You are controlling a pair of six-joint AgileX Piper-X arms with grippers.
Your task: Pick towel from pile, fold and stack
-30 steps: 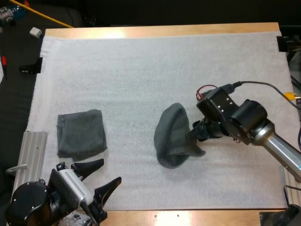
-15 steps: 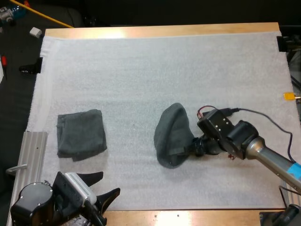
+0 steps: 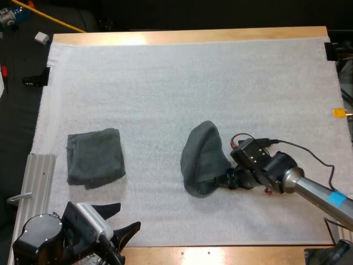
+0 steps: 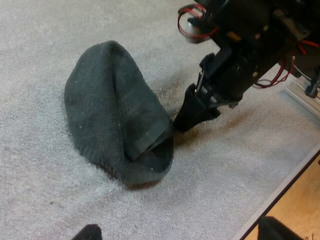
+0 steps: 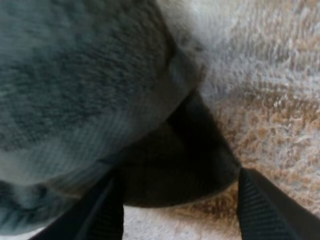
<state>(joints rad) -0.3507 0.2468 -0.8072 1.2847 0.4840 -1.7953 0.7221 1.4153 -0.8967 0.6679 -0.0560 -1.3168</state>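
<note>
A dark grey-green towel [image 3: 201, 160] lies bunched in a rounded heap right of the mat's middle, one edge folded over itself. My right gripper [image 3: 222, 179] is down on the mat at the heap's right edge. Its fingers stand wide apart, open, in the right wrist view, with the towel's fold [image 5: 90, 85] just ahead of them and the gripper [image 5: 180, 200] low on the mat. From the left wrist, the right gripper [image 4: 192, 107] touches the towel [image 4: 115, 110] at its near edge. My left gripper [image 3: 122, 220] is open at the table's near left corner, away from both towels.
A second towel [image 3: 95, 157], folded into a rough square, lies on the left of the white mat [image 3: 182, 77]. A metal rail [image 3: 38, 182] runs beside the mat's near left edge. The wooden table edge [image 3: 220, 255] is close in front.
My right arm has dropped lower and swung toward the near side, and the towel flap it held up now lies down on the heap. The left arm drew back slightly.
</note>
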